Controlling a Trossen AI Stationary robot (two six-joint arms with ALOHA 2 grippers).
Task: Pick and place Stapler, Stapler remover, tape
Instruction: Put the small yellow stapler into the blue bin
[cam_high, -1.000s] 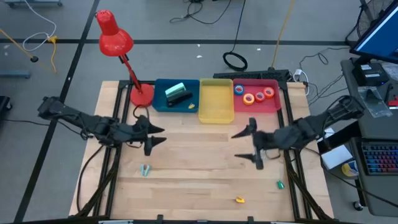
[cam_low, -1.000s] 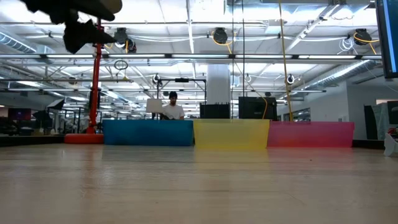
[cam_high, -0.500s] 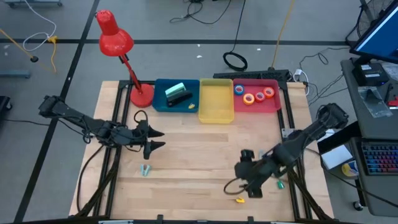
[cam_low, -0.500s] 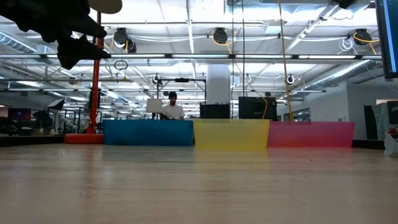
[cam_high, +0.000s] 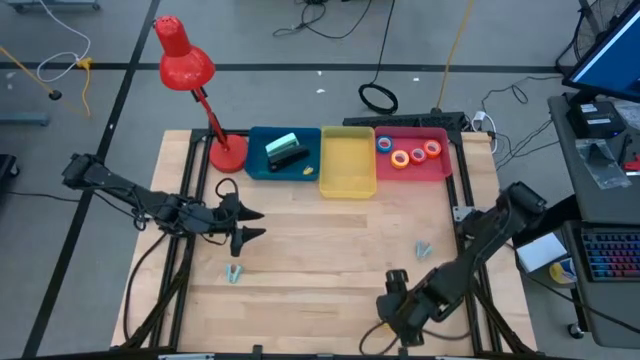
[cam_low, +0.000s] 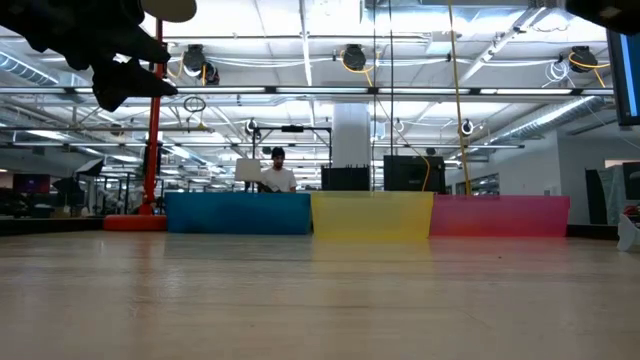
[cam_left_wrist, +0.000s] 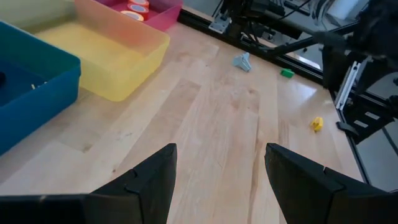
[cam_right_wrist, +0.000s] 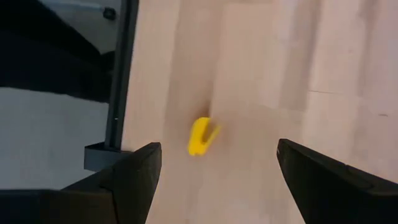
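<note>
My right gripper (cam_high: 392, 308) hangs open near the table's near edge, pointing down. In the right wrist view its fingers (cam_right_wrist: 221, 180) stand on either side of a small yellow staple remover (cam_right_wrist: 201, 135), which lies flat on the wood untouched. My left gripper (cam_high: 245, 226) waits open above the table's left middle. A pale green and black stapler (cam_high: 285, 150) lies in the blue bin (cam_high: 258, 168). Several tape rolls (cam_high: 408, 153) lie in the red bin (cam_high: 440, 170). Two grey claw pieces (cam_high: 423, 248) (cam_high: 233, 272) rest on the table.
An empty yellow bin (cam_high: 347, 185) stands between the blue and red bins along the far edge. A red desk lamp (cam_high: 190, 70) stands at the far left corner. The left wrist view shows a small green piece (cam_left_wrist: 286, 73) on the wood near the right arm.
My right gripper has swung from the table's right middle toward the near edge and tipped downward over the yellow staple remover, staying open. This uncovered a grey claw piece on the right. My left gripper has drifted slightly toward the near edge and lower.
</note>
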